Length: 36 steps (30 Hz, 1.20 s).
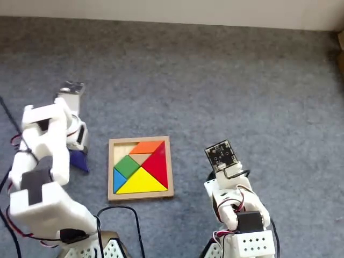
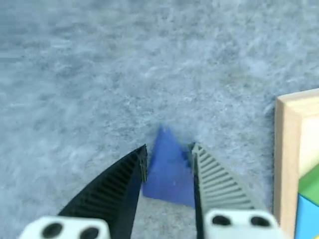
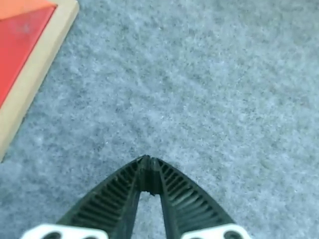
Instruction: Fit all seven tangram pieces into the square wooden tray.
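High view: the tray (image 1: 140, 196) holds pieces in orange (image 1: 146, 146), green (image 1: 127, 166), red (image 1: 157, 164), yellow (image 1: 141, 183) and pale blue (image 1: 117, 180), plus what may be a tan one (image 1: 142, 158) at centre; its far-left corner lies bare; so I judge one piece is left; that dark-blue piece (image 2: 169, 174) is left of the tray, between the left gripper's open fingers; the right gripper (image 3: 149, 162), closed on nothing, sits to the near right.

Wooden tray (image 1: 141, 196) flanked on both sides, carpet (image 1: 215, 75) room beyond its far edge.
Left of the tray the way is blocked by the left arm (image 1: 45, 161), the blue piece (image 2: 167, 174) between the left gripper's open fingers near the rim; right of the tray the right arm (image 1: 232, 201) is parked, a little apart. On the tray's near side a black cable (image 1: 119, 207) is looped.
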Available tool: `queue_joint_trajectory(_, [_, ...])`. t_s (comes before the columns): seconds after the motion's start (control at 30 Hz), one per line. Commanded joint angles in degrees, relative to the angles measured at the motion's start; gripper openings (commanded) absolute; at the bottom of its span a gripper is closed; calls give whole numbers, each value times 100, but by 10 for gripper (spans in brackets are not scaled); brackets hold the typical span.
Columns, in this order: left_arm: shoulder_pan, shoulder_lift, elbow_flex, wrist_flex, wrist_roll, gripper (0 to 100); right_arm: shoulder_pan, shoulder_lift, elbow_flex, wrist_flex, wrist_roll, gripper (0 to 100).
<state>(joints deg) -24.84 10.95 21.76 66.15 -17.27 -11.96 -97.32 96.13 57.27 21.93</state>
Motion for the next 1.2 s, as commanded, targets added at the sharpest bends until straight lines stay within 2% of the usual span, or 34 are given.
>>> queue_joint_trajectory(0.0, [-127, -980, 22, 352, 413, 257, 66, -110, 629, 40, 70, 9])
queue_joint_trajectory(0.1, [-382, -1349, 92, 615, 598, 326, 66, -110, 629, 40, 70, 9])
queue_joint_trajectory(0.27, [-602, -1534, 646, 633, 598, 322, 66, -110, 629, 48, 70, 9])
queue_joint_trajectory(0.43, [-734, -1534, 1534, -158, 624, 321, 66, -110, 629, 48, 70, 9])
queue_joint_trajectory(0.63, [-655, -1534, 1974, -914, 633, 248, 66, -110, 629, 48, 70, 9])
queue_joint_trajectory(1.07, [-268, -1587, 1947, -905, 615, 233, 66, -110, 629, 48, 70, 9])
queue_joint_trajectory(1.17, [-163, -1596, 1833, -897, 607, 192, 66, -110, 629, 48, 70, 9])
